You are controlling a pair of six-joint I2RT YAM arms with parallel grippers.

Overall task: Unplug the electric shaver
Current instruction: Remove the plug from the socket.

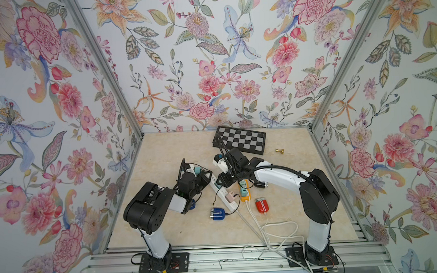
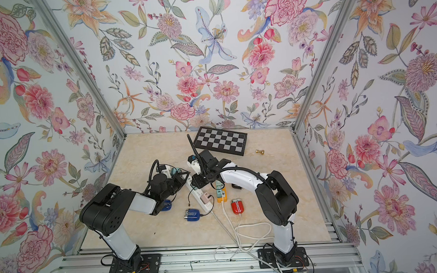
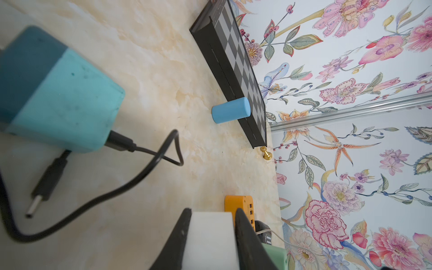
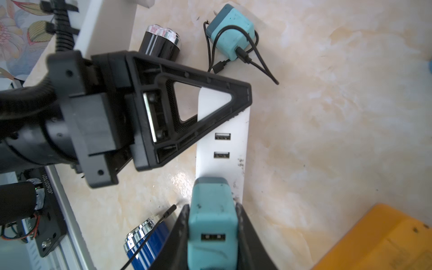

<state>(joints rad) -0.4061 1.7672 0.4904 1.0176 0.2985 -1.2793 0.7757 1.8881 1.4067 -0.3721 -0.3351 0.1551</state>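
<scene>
charger (image 4: 211,224), teal, seated on white power strip (image 4: 222,145), sits clamped in right gripper (image 4: 211,208); left gripper (image 3: 212,212) clamps the strip.

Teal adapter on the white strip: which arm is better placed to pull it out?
Right. The right gripper is shut on the teal adapter; the left gripper clamps the white strip.
</scene>
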